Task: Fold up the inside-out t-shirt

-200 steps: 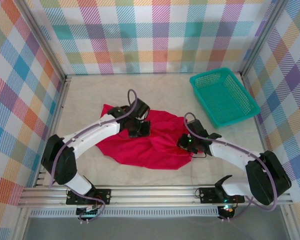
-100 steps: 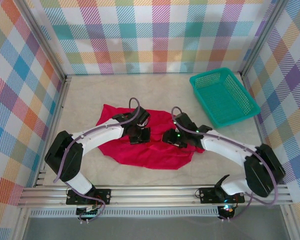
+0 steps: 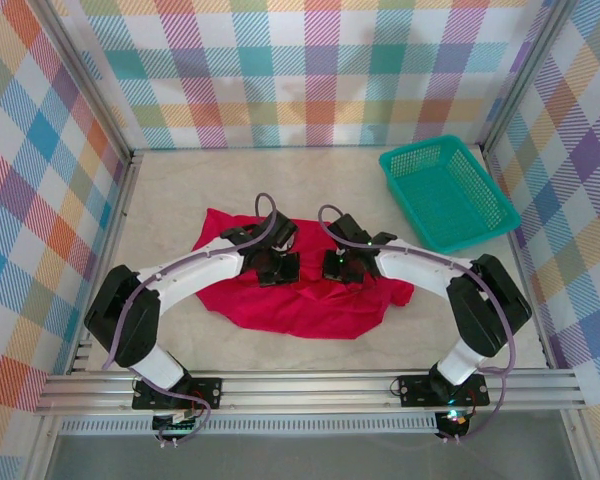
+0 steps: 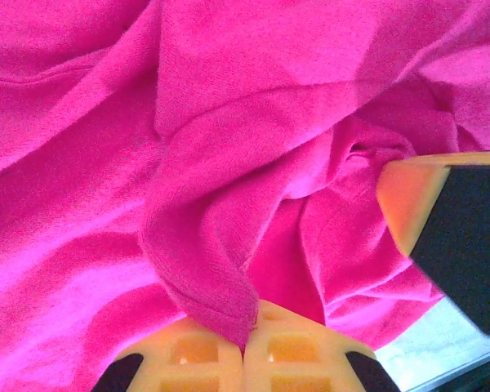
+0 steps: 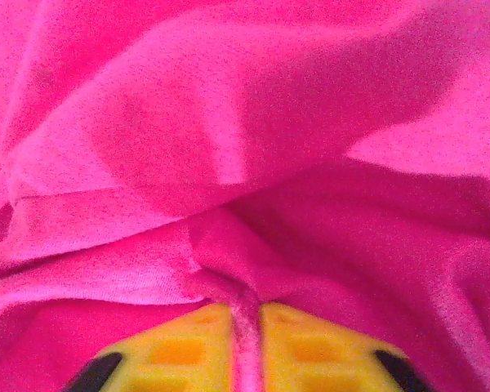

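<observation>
The red t-shirt (image 3: 300,300) lies crumpled in the middle of the table, bunched toward its centre. My left gripper (image 3: 277,267) sits on its upper middle, shut on a ridge of the cloth (image 4: 220,286) that runs down between the yellow pads (image 4: 196,351). My right gripper (image 3: 337,265) faces it from the right, a short gap apart, shut on another pinched fold (image 5: 245,318) between its pads (image 5: 310,351). In the left wrist view the other gripper's orange and black finger (image 4: 449,229) shows at the right over the cloth. The neck label is hidden.
A teal mesh basket (image 3: 447,195) stands at the back right of the table, clear of the shirt. Bare table (image 3: 180,190) surrounds the shirt on all sides. Plaid walls close the back and sides.
My right gripper has swept left across the shirt from its right edge toward the left gripper, dragging cloth with it and bunching the shirt. The left gripper has barely shifted.
</observation>
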